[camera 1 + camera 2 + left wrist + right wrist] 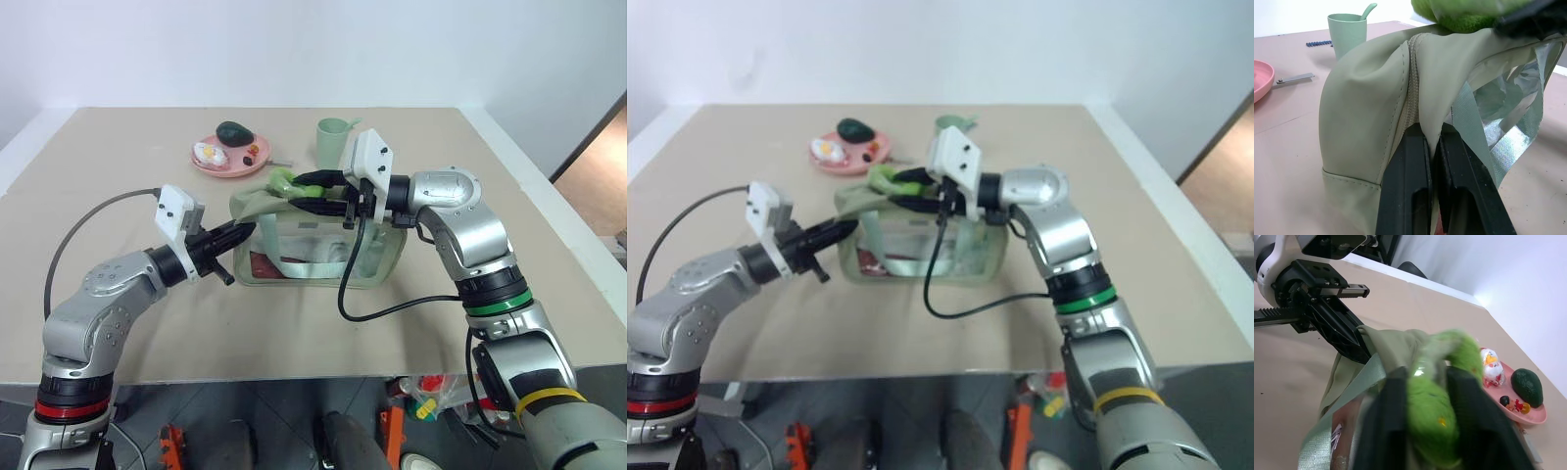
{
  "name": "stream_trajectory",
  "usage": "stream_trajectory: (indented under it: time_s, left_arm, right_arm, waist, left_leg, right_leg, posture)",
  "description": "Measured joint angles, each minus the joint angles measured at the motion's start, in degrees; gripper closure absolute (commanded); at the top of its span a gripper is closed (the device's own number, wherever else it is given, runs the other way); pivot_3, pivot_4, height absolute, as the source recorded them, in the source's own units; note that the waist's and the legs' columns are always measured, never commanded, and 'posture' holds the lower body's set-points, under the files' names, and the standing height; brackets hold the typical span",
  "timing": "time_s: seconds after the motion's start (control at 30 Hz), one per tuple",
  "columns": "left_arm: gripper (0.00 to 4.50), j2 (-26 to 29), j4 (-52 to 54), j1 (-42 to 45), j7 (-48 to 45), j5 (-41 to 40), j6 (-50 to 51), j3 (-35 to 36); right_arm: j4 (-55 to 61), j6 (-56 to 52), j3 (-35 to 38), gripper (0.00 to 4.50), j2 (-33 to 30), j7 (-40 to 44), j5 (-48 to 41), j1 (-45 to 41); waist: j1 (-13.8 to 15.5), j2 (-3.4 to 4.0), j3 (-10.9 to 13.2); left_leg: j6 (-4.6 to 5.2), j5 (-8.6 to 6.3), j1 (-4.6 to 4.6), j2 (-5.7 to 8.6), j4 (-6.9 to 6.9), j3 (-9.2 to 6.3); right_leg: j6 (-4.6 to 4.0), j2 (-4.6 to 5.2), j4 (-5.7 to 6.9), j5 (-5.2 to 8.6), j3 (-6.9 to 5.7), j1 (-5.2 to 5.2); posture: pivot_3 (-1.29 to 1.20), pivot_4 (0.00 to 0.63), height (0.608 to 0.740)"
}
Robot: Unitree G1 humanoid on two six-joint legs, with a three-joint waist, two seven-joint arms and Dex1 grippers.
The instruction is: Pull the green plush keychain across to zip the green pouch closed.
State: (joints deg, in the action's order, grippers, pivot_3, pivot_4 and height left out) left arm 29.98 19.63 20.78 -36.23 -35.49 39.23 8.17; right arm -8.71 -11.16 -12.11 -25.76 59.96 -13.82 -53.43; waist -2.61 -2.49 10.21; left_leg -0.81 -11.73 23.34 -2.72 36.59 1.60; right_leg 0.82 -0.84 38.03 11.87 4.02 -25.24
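The green pouch (pixel 294 250) stands mid-table, boxy, with clear side panels and a pale strap. My left gripper (pixel 245 232) is shut on the fabric at the pouch's left end, right beside the zipper (pixel 1413 93); the left wrist view shows both fingers (pixel 1405 186) pinching it. The green plush keychain (pixel 284 181) sits at the top left of the pouch. My right gripper (pixel 306 193) reaches in from the right, level over the pouch top. It is shut on the fuzzy keychain (pixel 1432 406), which bulges between its fingers.
Behind the pouch are a pink plate (pixel 220 168) with a dark avocado toy (pixel 234 131) and small toy foods, and a pale green cup (pixel 333 137). A black cable (pixel 353 299) hangs from my right wrist in front of the pouch.
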Motion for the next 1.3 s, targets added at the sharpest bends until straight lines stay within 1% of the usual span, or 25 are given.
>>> stream_trajectory:
  time_s: [0.03, 0.23, 0.37, 0.43, 0.57, 0.7, 0.77, 0.87, 0.93, 1.0, 1.07, 1.13, 1.23, 1.3]
  left_arm:
    - [4.50, 0.00, 0.00, 0.00, -0.02, 0.01, -0.02, -0.09]
    - [4.50, -0.20, -0.01, 0.15, 0.44, 0.21, -0.19, -0.53]
    - [4.50, -2.05, -0.32, 0.62, 2.62, 0.85, -0.22, -0.69]
    - [4.50, -2.81, -0.50, 1.00, 3.76, 1.14, -0.32, -0.88]
    - [4.50, -4.32, -0.30, 2.31, 5.32, 1.25, -0.49, -1.41]
    - [4.50, -4.19, 0.23, 2.93, 7.60, 1.74, 0.08, -1.55]
    - [4.50, -4.26, 0.70, 2.96, 8.46, 1.67, 0.34, -1.59]
    - [4.50, -4.65, 2.67, 2.90, 8.95, 1.29, 0.84, -2.27]
    - [4.50, -4.73, 2.69, 2.25, 9.65, 1.47, 1.12, -2.75]
    - [4.50, -5.00, 2.62, 1.77, 10.98, 2.24, 1.07, -2.86]
    - [4.50, -5.39, 2.11, 1.73, 11.44, 3.04, 0.69, -2.94]
    - [4.50, -5.90, 1.55, 1.73, 11.98, 3.76, 0.21, -3.03]
    - [4.50, -6.27, 0.86, 2.04, 12.11, 5.08, -0.73, -3.85]
    - [4.50, -6.51, 0.28, 2.46, 12.13, 5.30, -0.75, -3.96]
  right_arm:
    - [0.03, -0.02, 0.21, 4.46, 0.00, 0.02, -0.16, 0.14]
    - [1.71, -0.44, 1.39, 4.46, -0.53, 1.14, -1.75, 2.06]
    - [2.95, 1.16, 3.29, 4.46, -0.71, 2.18, -3.38, 3.11]
    - [2.93, 2.68, 4.62, 4.46, -1.89, 2.81, -4.08, 3.06]
    - [-1.47, 7.54, 8.98, 4.46, -8.30, 3.28, -3.09, -0.44]
    - [-9.16, 12.16, 12.94, 4.46, -17.92, 0.15, 1.67, -1.94]
    - [-12.40, 13.92, 13.02, 4.46, -21.98, -2.48, 5.77, -0.36]
    - [-13.24, 15.20, 12.80, 4.46, -25.41, -7.87, 11.38, 7.83]
    - [-11.22, 13.97, 12.79, 4.46, -25.14, -9.94, 12.07, 13.85]
    - [-6.38, 10.18, 12.75, 4.46, -22.91, -12.93, 12.46, 20.11]
    - [-2.49, 7.13, 12.34, 4.46, -21.02, -15.50, 13.40, 23.10]
    - [-0.05, 4.98, 11.86, 4.46, -18.84, -18.05, 14.51, 24.58]
    - [0.84, 2.44, 10.20, 4.46, -13.10, -23.01, 16.45, 25.08]
    - [0.85, 1.91, 9.74, 4.46, -11.19, -24.31, 16.61, 25.08]
  waist:
    - [0.00, 0.00, 0.00]
    - [0.04, 0.00, 0.00]
    - [0.08, 0.00, 0.00]
    - [0.09, 0.00, 0.00]
    - [0.09, -0.01, 0.06]
    - [0.08, -0.02, 0.07]
    - [0.08, -0.02, 0.07]
    - [0.03, -0.03, 0.07]
    - [-0.20, -0.01, 0.08]
    - [-0.36, 0.01, 0.09]
    - [-0.34, 0.06, 0.10]
    - [-0.34, 0.05, 0.10]
    - [-0.37, 0.05, 0.11]
    - [-0.31, 0.05, 0.12]
  left_leg:
    - [0.00, 0.00, 0.00, 0.00, 0.00, 0.00]
    - [0.00, 0.00, 0.00, 0.01, 0.00, -0.01]
    - [0.00, 0.00, 0.00, 0.03, 0.02, -0.02]
    - [0.00, 0.00, 0.01, 0.05, 0.03, -0.02]
    - [0.00, 0.00, 0.02, 0.11, 0.04, 0.04]
    - [0.00, -0.01, 0.02, 0.12, -0.04, 0.06]
    - [0.02, -0.02, 0.01, 0.13, -0.10, 0.06]
    - [0.05, -0.06, -0.03, 0.12, -0.17, 0.07]
    - [0.07, -0.08, -0.05, 0.10, -0.20, 0.10]
    - [0.06, -0.07, -0.09, 0.06, -0.18, 0.07]
    - [-0.02, -0.02, -0.15, 0.07, -0.17, 0.05]
    - [-0.18, 0.08, -0.20, 0.06, -0.14, 0.02]
    - [-0.52, 0.30, -0.23, 0.10, -0.08, 0.02]
    - [-0.51, 0.41, -0.19, 0.16, -0.06, 0.03]
  right_leg:
    - [0.00, 0.00, 0.00, 0.00, 0.00, 0.00]
    - [0.01, 0.02, 0.00, 0.01, -0.01, 0.02]
    - [0.02, 0.02, 0.00, 0.00, -0.01, 0.03]
    - [0.04, 0.04, 0.00, -0.01, -0.01, 0.03]
    - [0.08, 0.10, -0.03, -0.03, 0.03, 0.02]
    - [0.08, 0.11, -0.05, 0.05, 0.07, 0.00]
    - [0.07, 0.11, -0.05, 0.10, 0.08, 0.00]
    - [0.10, 0.11, -0.05, 0.22, 0.12, 0.00]
    - [0.10, 0.07, -0.02, 0.22, 0.20, -0.03]
    - [0.10, 0.00, 0.06, 0.21, 0.23, -0.04]
    - [0.09, 0.00, 0.12, 0.16, 0.20, -0.03]
    - [0.08, -0.03, 0.11, 0.05, 0.17, 0.02]
    - [-0.03, -0.05, 0.10, -0.09, 0.23, 0.03]
    - [-0.07, -0.03, 0.08, -0.11, 0.27, 0.03]
  posture:
    - [0.00, 0.150, 0.740]
    - [0.00, 0.150, 0.740]
    - [0.00, 0.150, 0.740]
    - [0.00, 0.150, 0.740]
    - [0.00, 0.150, 0.740]
    - [0.00, 0.150, 0.740]
    - [0.00, 0.150, 0.740]
    - [0.00, 0.150, 0.740]
    - [0.00, 0.150, 0.740]
    - [0.00, 0.150, 0.740]
    - [0.00, 0.150, 0.740]
    - [0.00, 0.150, 0.740]
    - [0.00, 0.150, 0.740]
    - [0.00, 0.150, 0.740]
